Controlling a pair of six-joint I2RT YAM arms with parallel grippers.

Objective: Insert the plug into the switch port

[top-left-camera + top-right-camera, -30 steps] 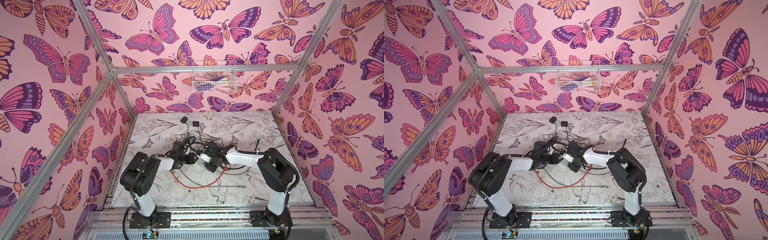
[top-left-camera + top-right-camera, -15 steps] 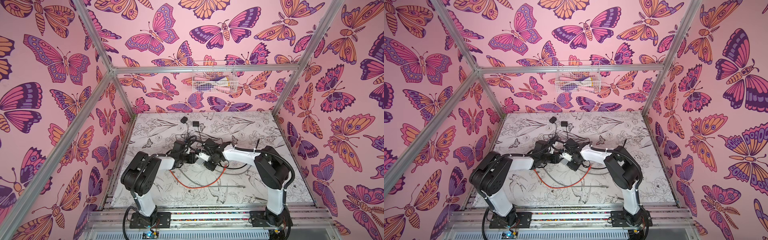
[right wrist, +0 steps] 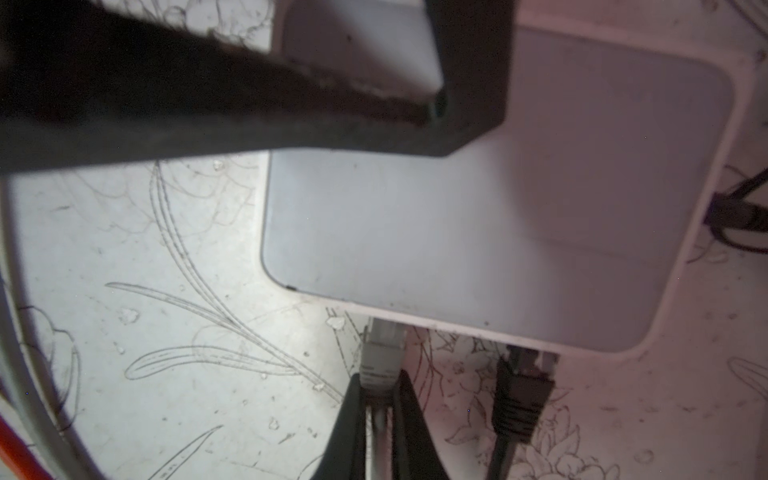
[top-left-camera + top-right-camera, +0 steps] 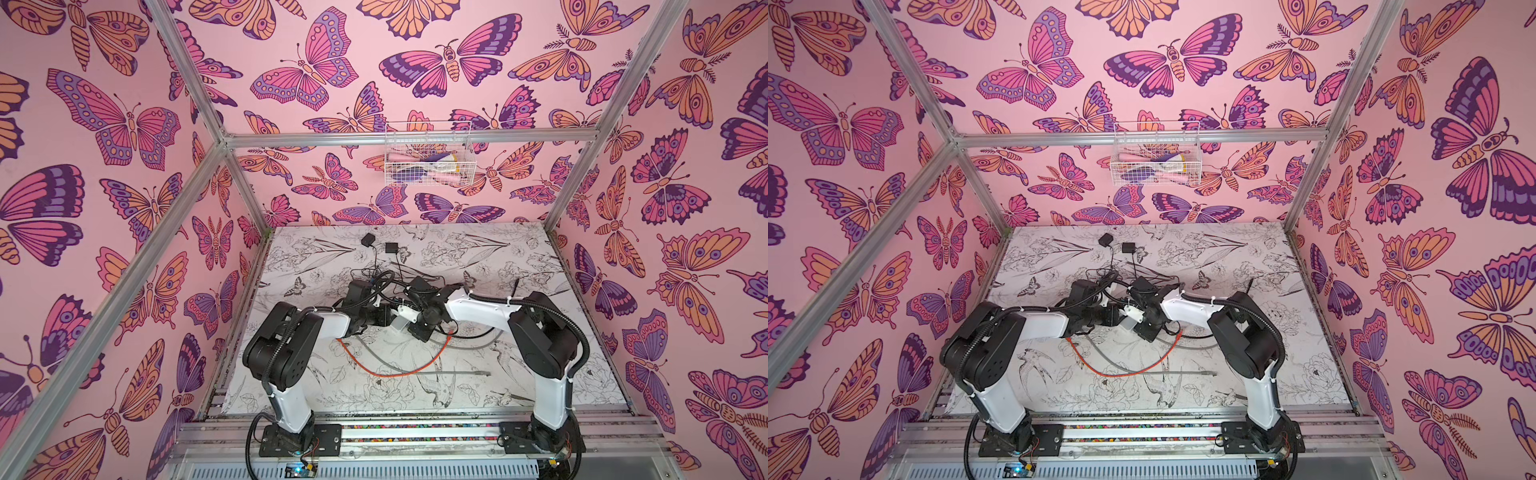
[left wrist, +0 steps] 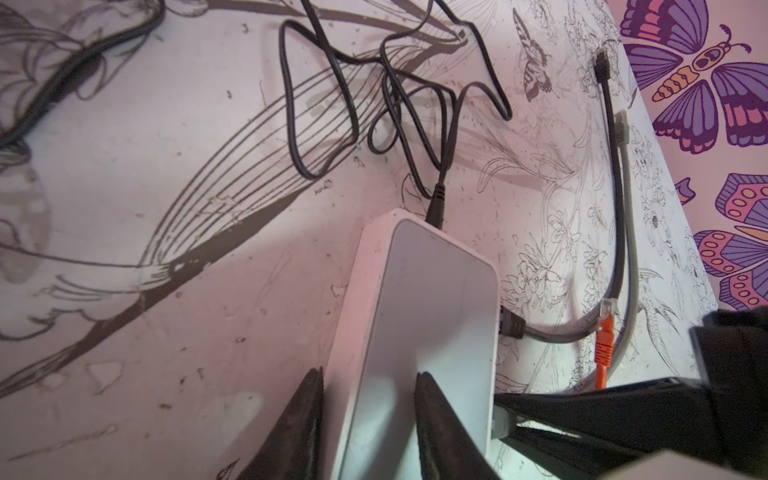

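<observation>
The white switch lies on the printed table, seen small between both arms in a top view. My left gripper is part open at its near end, one finger on each side. On the switch's port side, the grey plug meets the edge. My right gripper is shut on the plug's boot. The switch's rim hides how far the plug's clear tip reaches into the port. A black plug sits in the neighbouring port. A left finger crosses the right wrist view.
An orange plug with its orange cable lies loose beside the switch. A grey cable trails toward the front. Black power cords and two adapters lie behind. A wire basket hangs on the back wall.
My right gripper with the grey plug has hardly moved. The left arm has stayed almost still, at the switch.
</observation>
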